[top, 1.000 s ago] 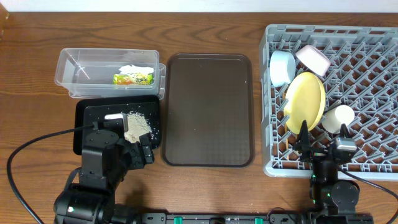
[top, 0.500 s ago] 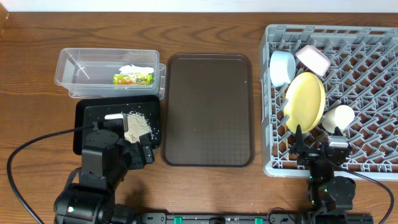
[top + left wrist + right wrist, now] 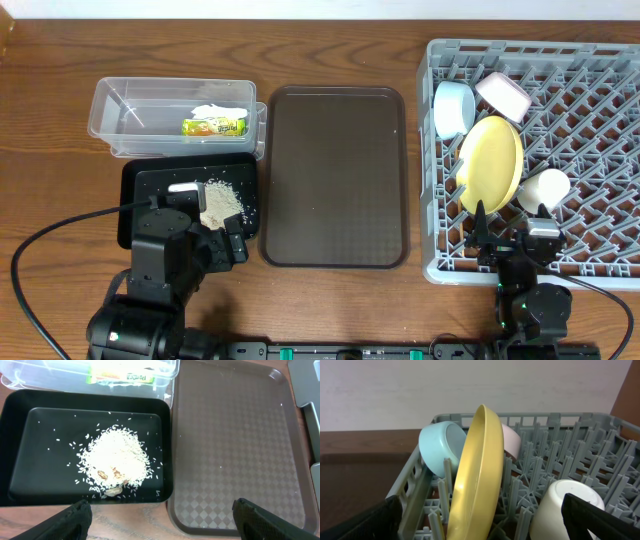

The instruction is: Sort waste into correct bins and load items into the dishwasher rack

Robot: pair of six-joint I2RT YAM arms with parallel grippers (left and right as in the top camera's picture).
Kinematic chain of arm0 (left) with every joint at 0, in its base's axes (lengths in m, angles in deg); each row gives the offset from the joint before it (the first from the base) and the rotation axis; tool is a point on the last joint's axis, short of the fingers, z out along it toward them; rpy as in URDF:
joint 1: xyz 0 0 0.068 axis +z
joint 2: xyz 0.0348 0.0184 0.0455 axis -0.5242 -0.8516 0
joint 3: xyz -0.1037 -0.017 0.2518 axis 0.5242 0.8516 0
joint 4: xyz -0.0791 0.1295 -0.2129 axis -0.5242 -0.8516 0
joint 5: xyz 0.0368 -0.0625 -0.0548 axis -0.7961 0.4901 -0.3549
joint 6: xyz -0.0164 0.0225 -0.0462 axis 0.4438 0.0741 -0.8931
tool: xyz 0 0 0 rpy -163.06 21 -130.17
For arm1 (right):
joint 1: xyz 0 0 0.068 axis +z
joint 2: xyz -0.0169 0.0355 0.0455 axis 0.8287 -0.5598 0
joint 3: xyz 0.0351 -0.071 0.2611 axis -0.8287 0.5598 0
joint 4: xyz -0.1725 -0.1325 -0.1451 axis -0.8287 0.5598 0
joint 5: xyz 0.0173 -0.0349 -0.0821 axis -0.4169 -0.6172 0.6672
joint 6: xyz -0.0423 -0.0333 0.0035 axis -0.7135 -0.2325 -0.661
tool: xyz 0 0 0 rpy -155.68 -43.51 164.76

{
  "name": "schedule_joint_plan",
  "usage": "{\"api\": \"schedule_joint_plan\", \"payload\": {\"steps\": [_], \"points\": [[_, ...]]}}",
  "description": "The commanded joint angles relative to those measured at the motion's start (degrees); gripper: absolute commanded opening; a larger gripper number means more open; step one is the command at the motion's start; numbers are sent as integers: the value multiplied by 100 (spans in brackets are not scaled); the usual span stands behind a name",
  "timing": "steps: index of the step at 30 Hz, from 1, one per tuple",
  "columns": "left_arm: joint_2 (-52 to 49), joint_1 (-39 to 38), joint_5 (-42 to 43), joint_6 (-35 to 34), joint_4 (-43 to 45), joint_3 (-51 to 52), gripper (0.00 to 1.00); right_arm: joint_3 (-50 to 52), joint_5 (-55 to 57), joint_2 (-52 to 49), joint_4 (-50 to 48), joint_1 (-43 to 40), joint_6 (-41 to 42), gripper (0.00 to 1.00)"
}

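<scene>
Right gripper, fingers spread wide and empty just beside the on-edge yellow plate, could tip it onto the cup if it swings sideways leaving the rack.

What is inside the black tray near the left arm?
A heap of white rice lies in the black tray, with loose grains scattered around and a few brownish bits at its near edge. The tray floor under the heap is covered.

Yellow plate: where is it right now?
In the overhead view, the yellow plate stands on edge in the dishwasher rack on the right side, near its left wall, between the light blue bowl and the cup.
</scene>
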Motion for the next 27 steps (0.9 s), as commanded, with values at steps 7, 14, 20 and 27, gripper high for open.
{"api": "schedule_joint_plan", "payload": {"steps": [7,14,20,27], "points": [[2,-28,-66,-9,2,17,93,7,-17,35,24,50,-107,99],[116,72,-68,-4,-146,39,93,7,-17,35,24,50,-107,99],[986,531,-66,363,1270,1091,93,7,-17,35,24,50,-107,99],[2621,769,-46,372,3506,3097,93,7,-17,35,24,50,-109,99]]}}
